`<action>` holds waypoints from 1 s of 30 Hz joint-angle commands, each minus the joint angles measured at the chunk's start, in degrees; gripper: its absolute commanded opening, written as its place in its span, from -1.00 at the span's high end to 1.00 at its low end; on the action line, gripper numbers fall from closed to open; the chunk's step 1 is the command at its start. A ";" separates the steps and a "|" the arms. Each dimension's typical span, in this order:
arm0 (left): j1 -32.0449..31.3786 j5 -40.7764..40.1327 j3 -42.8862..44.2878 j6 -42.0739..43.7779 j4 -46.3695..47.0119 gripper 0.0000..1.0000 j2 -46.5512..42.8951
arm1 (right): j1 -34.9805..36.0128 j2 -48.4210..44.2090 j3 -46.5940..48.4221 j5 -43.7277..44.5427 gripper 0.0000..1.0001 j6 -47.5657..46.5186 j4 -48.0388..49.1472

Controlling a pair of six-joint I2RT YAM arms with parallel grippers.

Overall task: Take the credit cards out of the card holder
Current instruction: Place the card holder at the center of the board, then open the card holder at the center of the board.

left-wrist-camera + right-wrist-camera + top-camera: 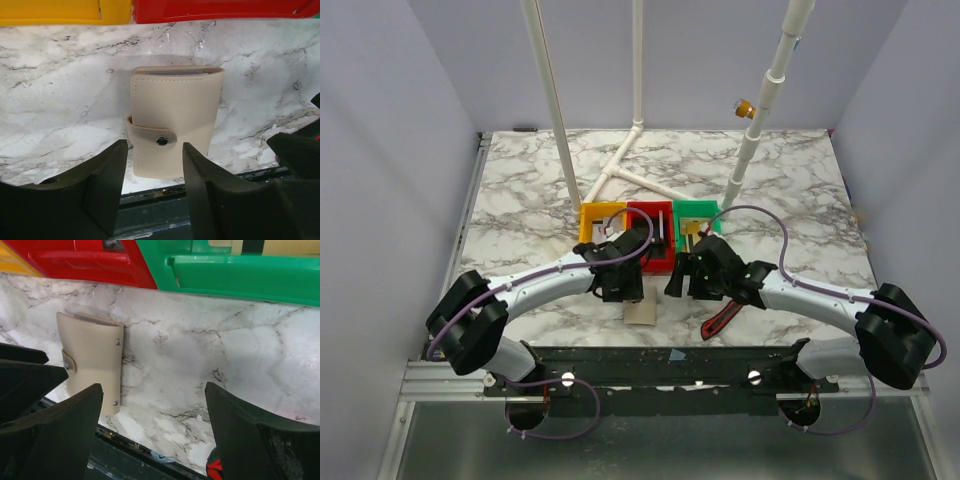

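Note:
The card holder (640, 314) lies flat near the table's front edge, pale tan and folded shut, with its strap snapped over the front (172, 120). The credit cards are hidden inside it; only a thin bluish edge shows at its far open end. My left gripper (623, 290) hovers just above the holder's near end, open, its fingers (107, 180) apart with nothing between them. My right gripper (685, 280) hangs open to the right of the holder (92, 360), over bare marble, gripping nothing.
Yellow (600, 222), red (655, 235) and green (698, 215) bins stand in a row just beyond the grippers. Something flat and yellowish lies in the green bin. A red-and-black tool (723, 318) lies under the right arm. White pipes rise at the back.

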 commanded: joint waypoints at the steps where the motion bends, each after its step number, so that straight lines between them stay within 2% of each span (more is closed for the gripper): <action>1: -1.30 -1.56 1.72 4.17 1.27 0.07 2.61 | 0.48 -0.66 -1.75 -3.45 -0.71 4.22 6.35; 7: -2.18 -2.80 2.76 3.94 0.94 0.18 6.68 | 0.50 -0.73 -3.09 -4.38 -0.64 5.26 8.26; 15: -2.38 -4.34 1.68 2.25 1.53 0.32 7.21 | 1.07 1.20 -3.45 -5.26 -0.51 5.36 9.65; 17: -2.42 -4.47 1.13 2.12 1.82 0.41 6.90 | 1.37 1.86 -3.34 -5.47 -0.49 5.18 9.97; 23: -2.35 -3.95 -0.04 2.12 2.99 0.68 5.48 | 2.77 4.82 -2.09 -5.81 -0.23 5.08 10.81; 30: -2.35 -2.07 -0.86 2.37 5.07 1.00 3.74 | 4.87 8.61 0.57 -5.21 -0.22 4.82 11.41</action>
